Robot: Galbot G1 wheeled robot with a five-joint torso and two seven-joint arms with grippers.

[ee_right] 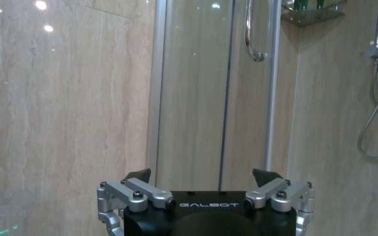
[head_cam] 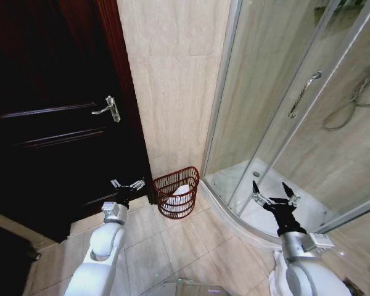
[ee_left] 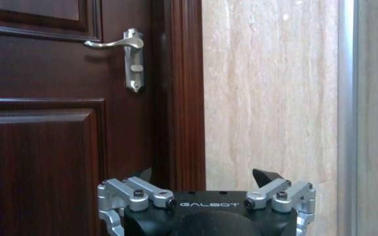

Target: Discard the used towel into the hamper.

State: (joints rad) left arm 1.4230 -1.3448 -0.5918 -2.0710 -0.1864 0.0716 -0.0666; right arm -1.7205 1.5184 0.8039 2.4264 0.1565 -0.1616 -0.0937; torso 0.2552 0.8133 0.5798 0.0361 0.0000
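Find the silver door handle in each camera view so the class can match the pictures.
Head view: the door handle sits on the dark door, above the left gripper.
Left wrist view: on the door, beyond that gripper.
Right wrist view: faces the shower glass instead.
Shared landmark: the beige tiled wall.

Round reddish-brown wire hamper (head_cam: 176,192), upright on floor against wall, white towel (head_cam: 180,193) lying inside
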